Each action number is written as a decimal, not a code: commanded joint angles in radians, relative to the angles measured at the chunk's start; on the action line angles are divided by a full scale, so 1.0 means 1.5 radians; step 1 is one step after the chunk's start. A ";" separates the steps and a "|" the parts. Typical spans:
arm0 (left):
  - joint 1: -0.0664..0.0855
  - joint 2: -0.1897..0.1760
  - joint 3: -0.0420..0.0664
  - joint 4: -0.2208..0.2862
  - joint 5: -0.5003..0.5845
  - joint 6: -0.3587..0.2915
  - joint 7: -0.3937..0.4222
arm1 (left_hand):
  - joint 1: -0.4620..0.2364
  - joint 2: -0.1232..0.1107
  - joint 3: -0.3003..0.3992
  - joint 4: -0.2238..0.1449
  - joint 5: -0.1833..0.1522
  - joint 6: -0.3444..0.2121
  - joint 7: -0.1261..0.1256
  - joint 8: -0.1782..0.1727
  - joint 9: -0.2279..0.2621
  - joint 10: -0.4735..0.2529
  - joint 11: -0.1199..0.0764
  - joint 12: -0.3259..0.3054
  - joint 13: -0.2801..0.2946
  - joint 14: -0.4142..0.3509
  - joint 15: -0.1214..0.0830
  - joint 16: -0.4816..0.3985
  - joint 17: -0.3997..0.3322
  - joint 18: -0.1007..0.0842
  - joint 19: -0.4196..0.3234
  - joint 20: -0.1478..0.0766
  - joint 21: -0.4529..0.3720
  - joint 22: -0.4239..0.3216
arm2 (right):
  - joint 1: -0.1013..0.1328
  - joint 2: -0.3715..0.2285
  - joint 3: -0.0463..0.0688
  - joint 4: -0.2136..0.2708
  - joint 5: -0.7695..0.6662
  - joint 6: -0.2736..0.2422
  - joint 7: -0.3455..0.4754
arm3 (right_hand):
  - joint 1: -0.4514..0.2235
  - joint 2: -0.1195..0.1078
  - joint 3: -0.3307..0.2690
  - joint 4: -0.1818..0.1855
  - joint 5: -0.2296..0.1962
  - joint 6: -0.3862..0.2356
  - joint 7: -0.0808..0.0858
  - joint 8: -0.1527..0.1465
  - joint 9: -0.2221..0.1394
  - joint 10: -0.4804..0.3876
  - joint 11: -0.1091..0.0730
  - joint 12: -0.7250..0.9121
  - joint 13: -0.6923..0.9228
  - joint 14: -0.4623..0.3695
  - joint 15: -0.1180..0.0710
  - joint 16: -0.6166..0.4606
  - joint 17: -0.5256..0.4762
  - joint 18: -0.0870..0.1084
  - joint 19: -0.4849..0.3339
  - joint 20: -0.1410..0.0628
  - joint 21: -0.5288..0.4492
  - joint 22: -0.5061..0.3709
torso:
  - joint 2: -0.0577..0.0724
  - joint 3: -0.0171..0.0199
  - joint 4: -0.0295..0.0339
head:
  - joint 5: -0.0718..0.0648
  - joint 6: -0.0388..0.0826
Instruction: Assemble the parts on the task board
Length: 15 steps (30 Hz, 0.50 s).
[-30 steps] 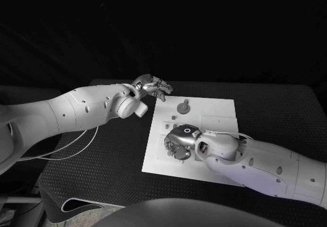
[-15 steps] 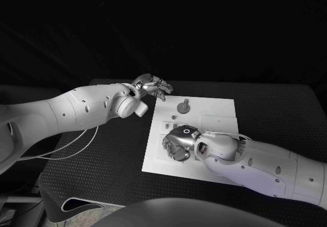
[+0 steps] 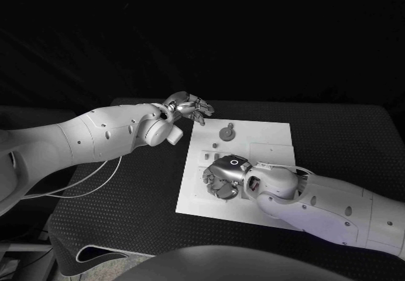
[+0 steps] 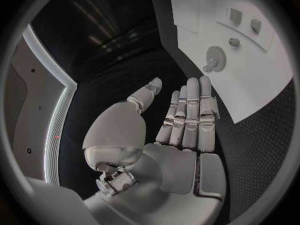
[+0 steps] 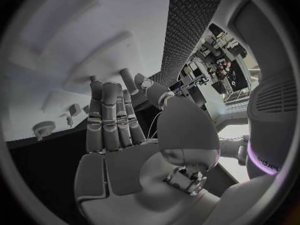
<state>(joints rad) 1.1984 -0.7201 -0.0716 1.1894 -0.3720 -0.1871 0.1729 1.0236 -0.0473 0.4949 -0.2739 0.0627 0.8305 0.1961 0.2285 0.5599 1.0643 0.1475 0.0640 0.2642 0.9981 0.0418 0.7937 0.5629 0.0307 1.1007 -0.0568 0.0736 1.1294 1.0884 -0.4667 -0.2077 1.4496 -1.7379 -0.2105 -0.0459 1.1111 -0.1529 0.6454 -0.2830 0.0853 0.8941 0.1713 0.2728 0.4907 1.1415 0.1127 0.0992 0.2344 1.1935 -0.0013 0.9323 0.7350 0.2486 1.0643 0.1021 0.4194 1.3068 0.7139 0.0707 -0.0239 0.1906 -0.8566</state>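
Right robot hand (image 3: 223,177) is sitting low over the task board (image 3: 268,139), shifted slightly from half a second ago; I can't tell whether it's gripping anything. Left robot hand (image 3: 189,107) is holding position off the board's far corner, fingers straight, empty. Round part (image 3: 227,134) is lying on the board. Black table (image 3: 126,205), dark room.
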 commanded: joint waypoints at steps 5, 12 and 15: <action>0.001 -0.002 0.000 -0.001 0.004 0.007 0.005 | -0.004 -0.003 -0.001 0.003 -0.001 -0.004 0.001 0.002 0.001 -0.003 0.001 0.003 -0.001 0.002 0.000 -0.005 0.001 0.015 0.005 0.000 -0.003 -0.001 | 0.008 -0.042 0.000 0.036 0.037 -0.064 0.023 | -0.002 -0.022 -0.002 0.007 -0.004 -0.013 0.004 -0.008 -0.003 -0.007 0.002 -0.005 -0.001 -0.005 0.002 0.007 -0.001 0.009 -0.007 0.001 0.006 0.017 | 0.000 0.0005 -0.0008 | -0.001 0.002; 0.001 -0.003 0.000 -0.008 0.004 0.007 0.005 | -0.004 -0.003 -0.001 0.003 -0.001 -0.004 0.001 0.002 0.001 -0.003 0.001 0.003 -0.001 0.002 0.000 -0.005 0.001 0.015 0.005 0.000 -0.003 -0.001 | 0.042 -0.112 0.039 0.094 0.178 -0.113 0.055 | -0.006 -0.031 0.000 0.027 -0.004 -0.026 0.012 -0.012 -0.007 0.012 -0.006 0.009 0.008 0.001 -0.005 0.014 -0.001 0.009 0.000 -0.002 0.015 0.017 | -0.001 0.0013 -0.0030 | -0.009 0.011; 0.001 -0.005 0.000 -0.012 0.004 0.006 0.005 | -0.004 -0.003 -0.001 0.003 -0.001 -0.004 0.001 0.002 0.001 -0.003 0.001 0.003 -0.001 0.002 0.000 -0.005 0.002 0.015 0.005 0.000 -0.003 -0.001 | 0.070 -0.137 0.053 0.095 0.271 -0.065 0.017 | -0.028 -0.019 -0.011 0.053 -0.006 0.001 -0.001 0.008 0.004 0.075 -0.028 0.056 0.044 0.014 -0.025 0.023 0.000 0.009 0.012 -0.006 0.023 0.017 | -0.002 0.0012 -0.0040 | -0.015 0.018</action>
<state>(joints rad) 1.1984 -0.7276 -0.0717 1.1729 -0.3719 -0.1869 0.1725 1.0235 -0.0473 0.4949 -0.2738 0.0627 0.8305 0.1960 0.2285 0.5599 1.0646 0.1472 0.0640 0.2634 0.9981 0.0418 0.7897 0.5639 0.0307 1.1005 -0.0566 0.0736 1.1286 1.1841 -0.6652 -0.1293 1.5931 -1.5271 -0.3297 -0.0037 1.0781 -0.1866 0.6295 -0.2109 0.0803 0.8811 0.1760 0.2795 0.4943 1.2410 0.0737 0.1750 0.2959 1.2162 -0.0318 0.9646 0.7357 0.2724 1.0782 0.0930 0.4533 1.3080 0.7121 0.0722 -0.0276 0.1747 -0.8388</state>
